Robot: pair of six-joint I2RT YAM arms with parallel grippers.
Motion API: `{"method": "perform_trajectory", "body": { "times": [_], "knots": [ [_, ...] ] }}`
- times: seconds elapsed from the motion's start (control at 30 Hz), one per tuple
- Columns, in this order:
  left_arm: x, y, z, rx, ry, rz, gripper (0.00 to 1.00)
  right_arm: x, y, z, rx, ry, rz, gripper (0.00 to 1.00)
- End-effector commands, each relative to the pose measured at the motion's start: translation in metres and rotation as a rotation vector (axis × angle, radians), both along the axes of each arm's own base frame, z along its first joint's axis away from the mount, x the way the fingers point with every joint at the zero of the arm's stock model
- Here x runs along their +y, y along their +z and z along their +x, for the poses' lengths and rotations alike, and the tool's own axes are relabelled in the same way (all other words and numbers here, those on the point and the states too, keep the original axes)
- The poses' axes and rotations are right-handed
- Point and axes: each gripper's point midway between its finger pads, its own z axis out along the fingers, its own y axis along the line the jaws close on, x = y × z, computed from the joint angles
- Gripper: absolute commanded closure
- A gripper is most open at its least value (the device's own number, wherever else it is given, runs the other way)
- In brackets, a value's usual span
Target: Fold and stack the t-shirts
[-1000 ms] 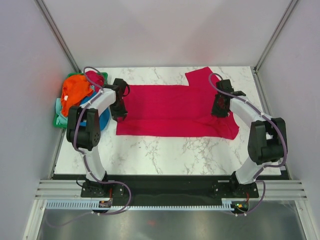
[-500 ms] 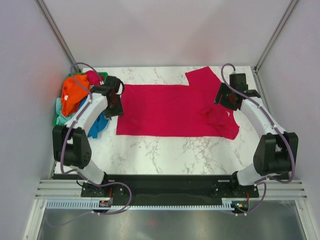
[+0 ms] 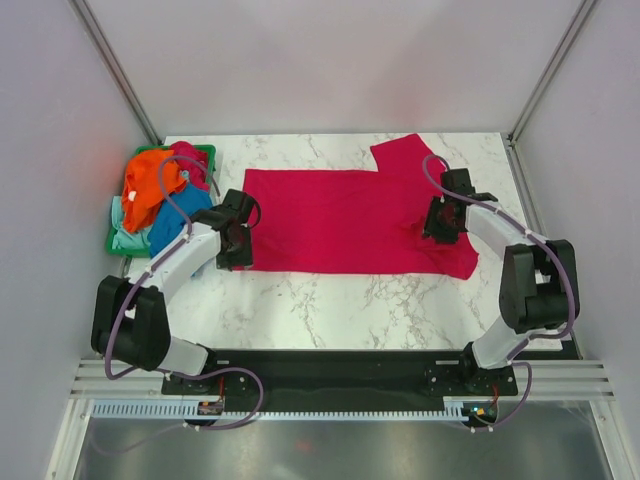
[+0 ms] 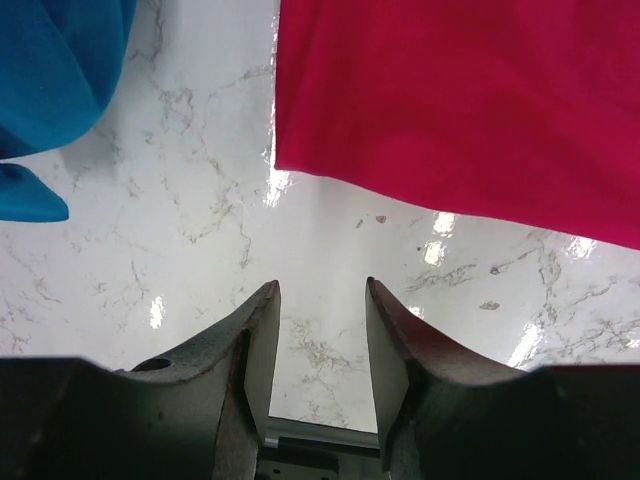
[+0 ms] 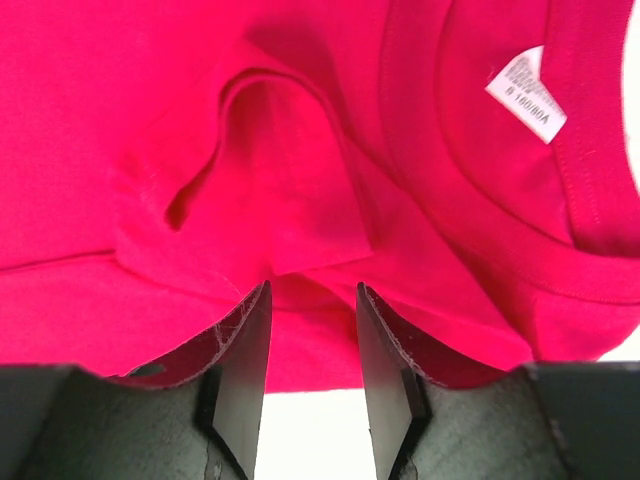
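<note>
One magenta-red t-shirt (image 3: 345, 220) lies spread sideways across the middle of the worktop (image 3: 330, 290). Its smooth knit cloth forms a long, nearly flat rectangle, with one short sleeve sticking out at the far right and the ribbed neckline at the right end. One small white label (image 5: 525, 95) with printed characters is sewn inside that collar, and one soft raised pucker (image 5: 250, 150) stands up in the cloth near it. The right tool (image 5: 312, 290) hovers low over this pucker, its two dark fingers parted to a middling gap with nothing pinched between them. The left tool (image 4: 320, 290) sits just off the shirt's near left corner, over bare worktop, its two fingers likewise apart and empty. The worktop is glossy white marble-patterned board with grey veins. At its far left, one green plastic basket (image 3: 205, 152) holds a crumpled heap: one orange shirt (image 3: 150, 185), one blue shirt (image 3: 175, 222) spilling over the rim, one pale mint shirt (image 3: 122, 238), and a bit of magenta cloth (image 3: 188, 157).
</note>
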Motion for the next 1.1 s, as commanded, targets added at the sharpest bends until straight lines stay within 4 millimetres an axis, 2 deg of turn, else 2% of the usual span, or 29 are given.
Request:
{"method": "perform_trajectory", "body": {
  "times": [0.0, 0.13, 0.27, 0.47, 0.6, 0.63, 0.8, 0.9, 1.07],
  "knots": [
    [-0.009, 0.012, 0.014, -0.088, -0.068, -0.001, 0.53, -0.01, 0.004, 0.019, -0.046, -0.02, -0.061, 0.54],
    [-0.011, 0.011, 0.015, -0.085, -0.078, -0.002, 0.54, -0.019, -0.005, 0.022, -0.03, -0.028, -0.114, 0.53],
    [-0.013, 0.012, 0.017, -0.091, -0.081, -0.008, 0.54, -0.013, -0.017, 0.027, -0.009, -0.012, -0.09, 0.53],
    [-0.014, 0.009, 0.016, -0.077, -0.085, -0.01, 0.55, -0.016, -0.023, 0.032, -0.009, -0.011, -0.108, 0.53],
    [-0.013, 0.007, 0.016, -0.073, -0.086, -0.006, 0.55, -0.015, -0.025, 0.031, -0.006, -0.009, -0.102, 0.61],
    [-0.013, 0.007, 0.016, -0.072, -0.086, -0.005, 0.55, -0.015, -0.024, 0.032, -0.012, -0.009, -0.101, 0.68],
    [-0.013, 0.007, 0.015, -0.07, -0.086, -0.005, 0.56, -0.014, -0.014, 0.038, -0.036, -0.011, -0.1, 0.89],
    [-0.013, 0.006, 0.016, -0.069, -0.086, -0.004, 0.56, -0.025, -0.007, 0.04, -0.031, -0.028, -0.156, 0.94],
    [-0.014, 0.005, 0.015, -0.066, -0.09, -0.007, 0.56, -0.048, 0.032, 0.066, -0.108, -0.045, -0.295, 0.99]
  ]
}}
